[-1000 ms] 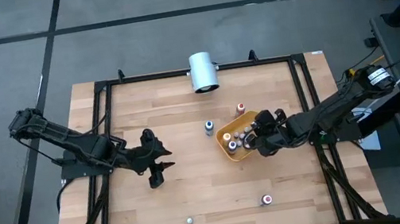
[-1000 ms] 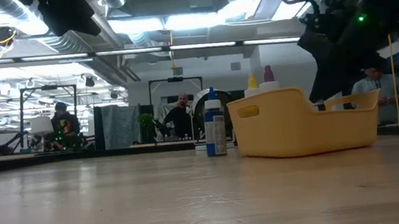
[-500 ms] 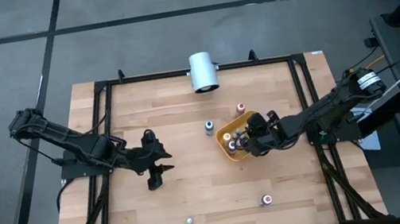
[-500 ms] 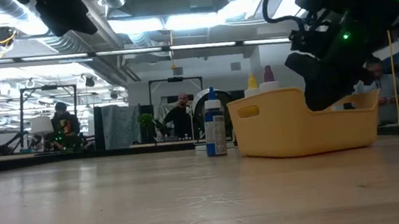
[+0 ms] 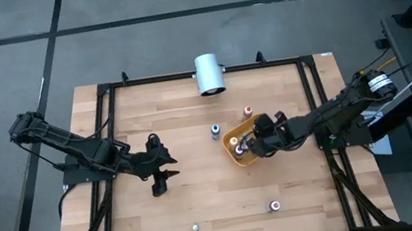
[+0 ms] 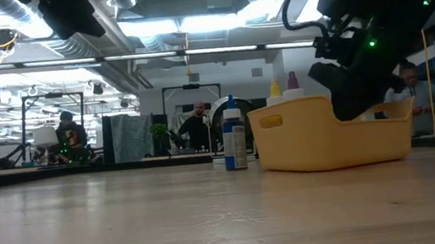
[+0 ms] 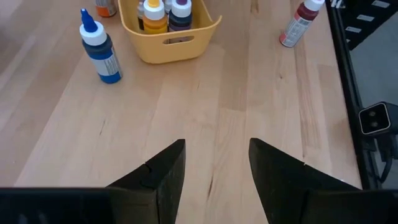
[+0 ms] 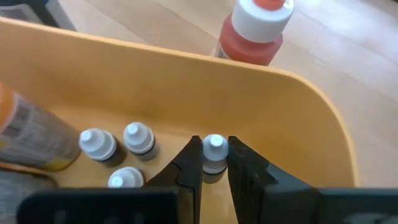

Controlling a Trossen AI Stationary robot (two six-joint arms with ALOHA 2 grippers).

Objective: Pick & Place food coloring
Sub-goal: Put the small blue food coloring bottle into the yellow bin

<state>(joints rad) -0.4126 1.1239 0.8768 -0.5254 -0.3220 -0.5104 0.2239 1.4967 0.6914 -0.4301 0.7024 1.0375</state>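
**Right claw pinching a small bottle inside the tray**

I have the right gripper [image 8: 214, 163] lowered into the yellow tray [image 8: 298, 118], its fingers clenched on the white cap of one tiny food coloring bottle [image 8: 214, 149]. Three more small capped bottles [image 8: 118, 152] stand just beside it, lower left in the wrist picture. A red bottle [image 8: 255, 28] stands outside the tray wall.

From above, the tray [image 5: 231, 140] sits right of centre, with a blue bottle [image 5: 214, 132] to its left. My left gripper [image 7: 214, 165] waits over bare table [image 5: 200, 183] at centre left, fingers apart, holding nothing.

The low and high views show people beyond the table.
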